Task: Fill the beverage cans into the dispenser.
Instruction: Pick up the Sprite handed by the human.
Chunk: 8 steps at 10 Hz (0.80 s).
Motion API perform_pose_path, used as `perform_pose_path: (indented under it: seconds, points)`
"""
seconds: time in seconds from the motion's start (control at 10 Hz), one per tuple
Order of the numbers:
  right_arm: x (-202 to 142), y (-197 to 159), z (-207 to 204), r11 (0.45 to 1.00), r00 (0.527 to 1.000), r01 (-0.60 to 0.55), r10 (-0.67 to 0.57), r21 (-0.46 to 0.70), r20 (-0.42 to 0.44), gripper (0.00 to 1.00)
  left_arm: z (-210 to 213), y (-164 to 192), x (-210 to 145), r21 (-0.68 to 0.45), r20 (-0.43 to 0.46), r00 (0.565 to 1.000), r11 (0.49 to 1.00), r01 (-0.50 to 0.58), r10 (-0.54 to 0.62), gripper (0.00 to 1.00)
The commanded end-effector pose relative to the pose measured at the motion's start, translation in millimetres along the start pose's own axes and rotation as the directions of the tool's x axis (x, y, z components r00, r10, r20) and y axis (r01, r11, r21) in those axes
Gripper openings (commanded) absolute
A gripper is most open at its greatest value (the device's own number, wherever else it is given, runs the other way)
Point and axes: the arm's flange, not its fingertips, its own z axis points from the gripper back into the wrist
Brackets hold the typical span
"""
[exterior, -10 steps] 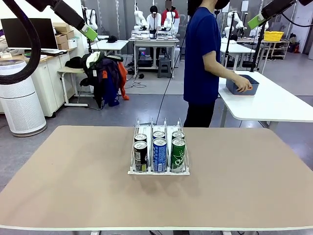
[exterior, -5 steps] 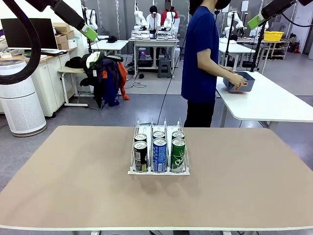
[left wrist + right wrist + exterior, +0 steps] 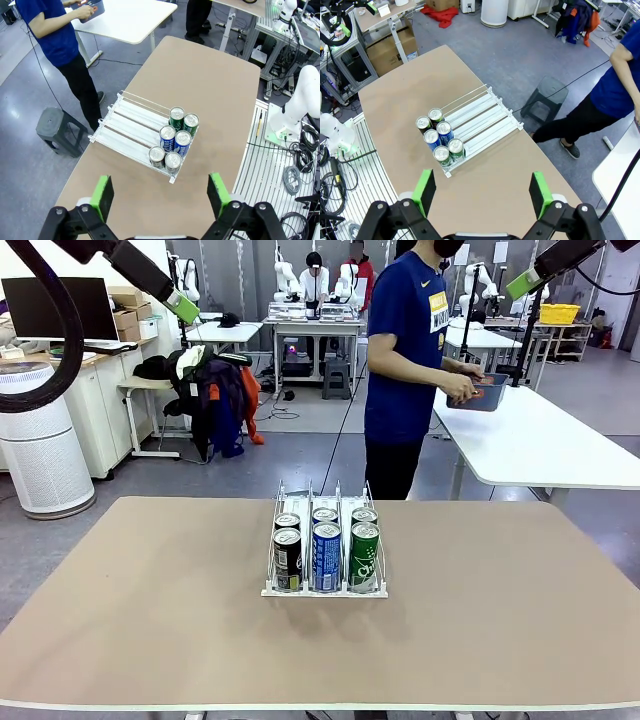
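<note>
Lettering in white runs down two of the slim drink cans, upright on the blue can and as script on the green can; neither can be read at this size. A dark grey can with pale marks completes the front row. Three more silver-topped cans stand just behind them, one per lane.

All six sit upright at the robot-side end of the small white three-lane wire dispenser. Its thin metal dividers and flat ribbed base lie bare at the end nearer the person. The dispenser rests at the far edge of the matte tan tabletop with rounded corners.

Beyond the dispenser's far end, a person in a navy T-shirt with a yellow chest patch holds a blue-grey rectangular plastic bin in both hands, beside a second, white tabletop.

The left end effector hangs high above the dispenser, its green-padded black fingers spread wide and gripping nothing. The right end effector likewise hovers above it, jaws wide and empty.
</note>
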Motion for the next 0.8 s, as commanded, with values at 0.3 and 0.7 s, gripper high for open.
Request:
perform_pose_path:
  seconds: [0.3, 0.7]
  points:
    - [-0.5, 0.0, -1.0, 1.000, 1.000, 0.003, -0.003, 0.010, 0.010, 1.00, 0.9, -0.9, -1.4, -0.004, -0.007, 1.000, 1.000, -0.005, 0.005, 1.00]
    - [-0.5, 0.0, -1.0, 1.000, 1.000, 0.003, -0.003, 0.010, 0.010, 1.00, 0.9, -0.9, -1.4, -0.004, -0.007, 1.000, 1.000, -0.005, 0.005, 1.00]
